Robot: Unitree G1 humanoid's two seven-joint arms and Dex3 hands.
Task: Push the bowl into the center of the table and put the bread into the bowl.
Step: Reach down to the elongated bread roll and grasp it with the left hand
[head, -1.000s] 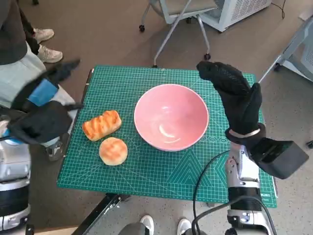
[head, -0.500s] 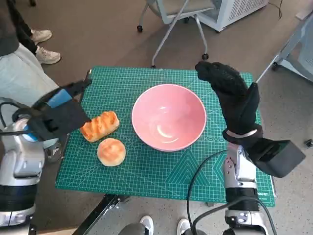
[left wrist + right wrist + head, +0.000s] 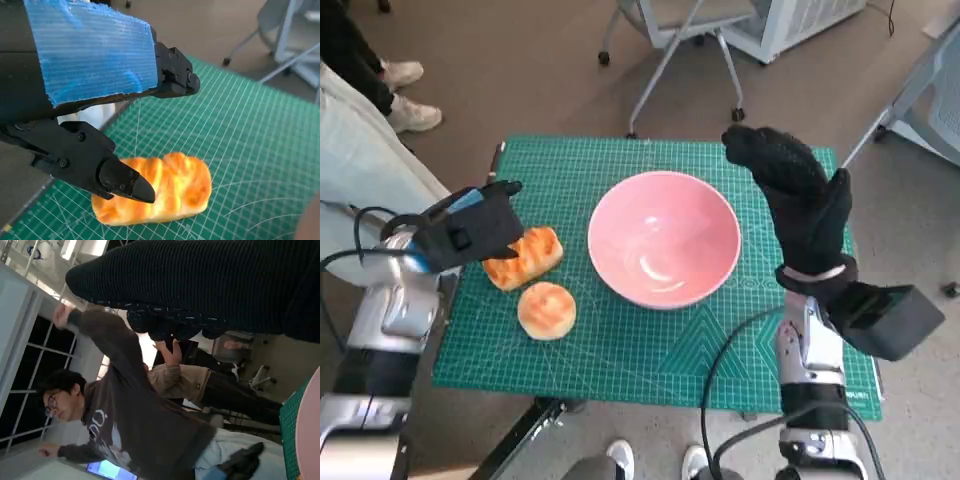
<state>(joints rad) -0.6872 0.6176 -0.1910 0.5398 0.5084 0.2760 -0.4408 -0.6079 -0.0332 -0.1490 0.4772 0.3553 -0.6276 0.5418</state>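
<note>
One pink bowl [image 3: 664, 238]; two breads: one long ridged loaf [image 3: 524, 257], one round bun [image 3: 547, 309]; one green cutting mat [image 3: 620, 350]; two robot hands: left hand [image 3: 470, 232], right hand [image 3: 798, 200]; one wheeled chair [image 3: 680, 30] behind the table; two people in the right wrist view.

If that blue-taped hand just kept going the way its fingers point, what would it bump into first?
Most likely the long bread. The left hand hovers open right over it, fingers aimed down at the loaf. The gap between them is hard to judge; the round bun lies off that line.
</note>
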